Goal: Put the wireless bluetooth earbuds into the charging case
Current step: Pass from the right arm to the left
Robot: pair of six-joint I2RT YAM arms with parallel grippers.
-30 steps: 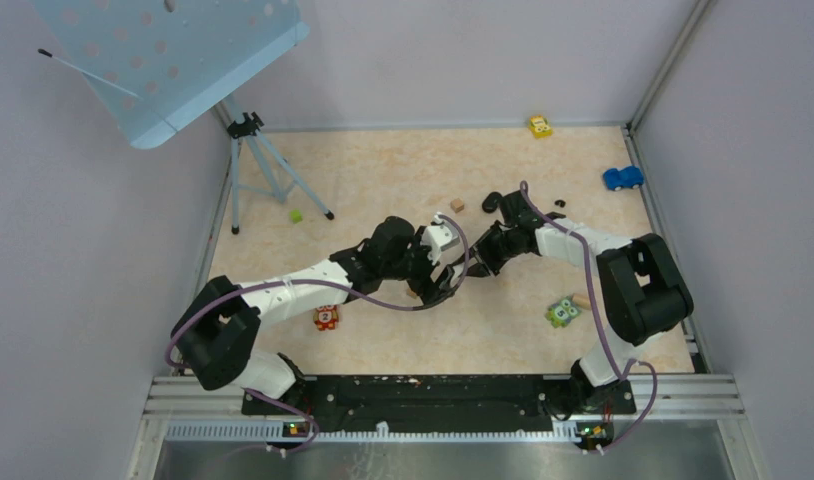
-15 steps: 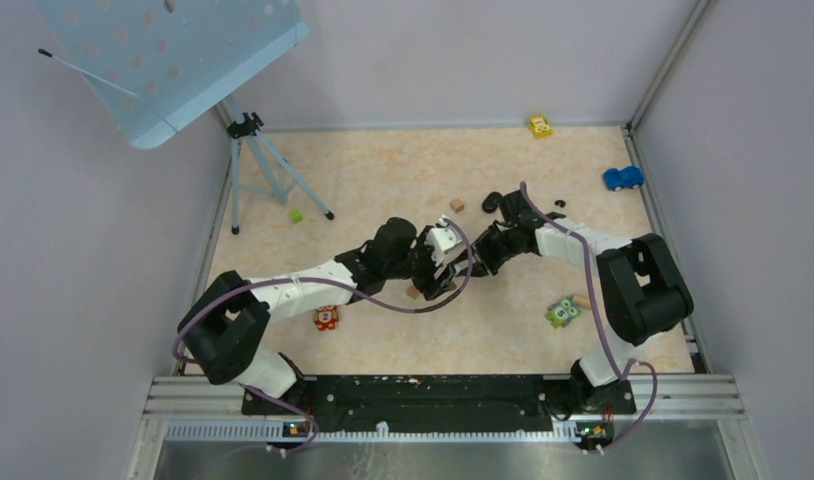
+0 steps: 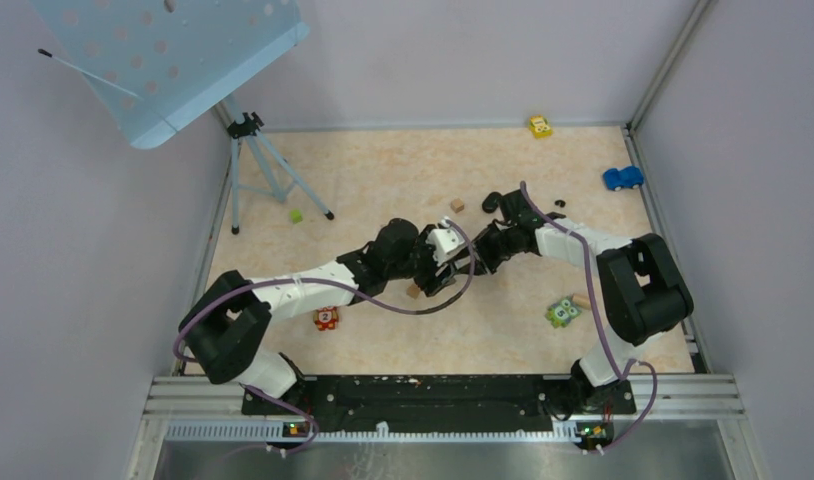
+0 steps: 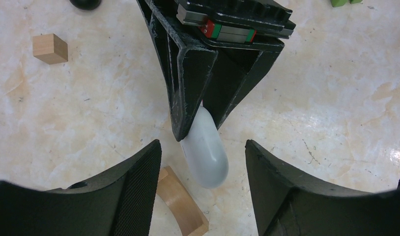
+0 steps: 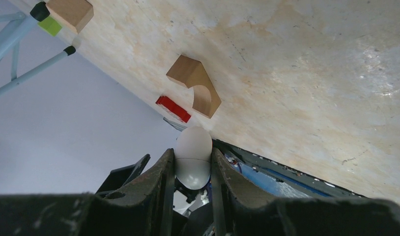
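Observation:
My right gripper [image 5: 193, 160] is shut on a white, egg-shaped charging case [image 5: 193, 142] with its lid closed, and holds it just above the table. In the left wrist view the case [image 4: 208, 162] sticks out from the right gripper's black fingers [image 4: 188, 93]. My left gripper [image 4: 202, 145] is open, with one jaw on each side of the case's free end and not touching it. The two grippers meet at the table's middle [image 3: 463, 266]. A tiny black bit [image 3: 559, 204], perhaps an earbud, lies behind the right arm. No white earbud shows.
A tan wooden arch block [image 4: 181, 204] lies right under the left gripper. A tan cube [image 3: 457, 205] and a round black thing [image 3: 492, 201] lie behind the grippers. Toy cars [image 3: 623, 178], a numbered block [image 3: 326, 317], a green toy [image 3: 562, 312] and a tripod [image 3: 253, 160] stand farther off.
My left gripper has barely moved, and is still beside the case in the right gripper. The right gripper has barely moved.

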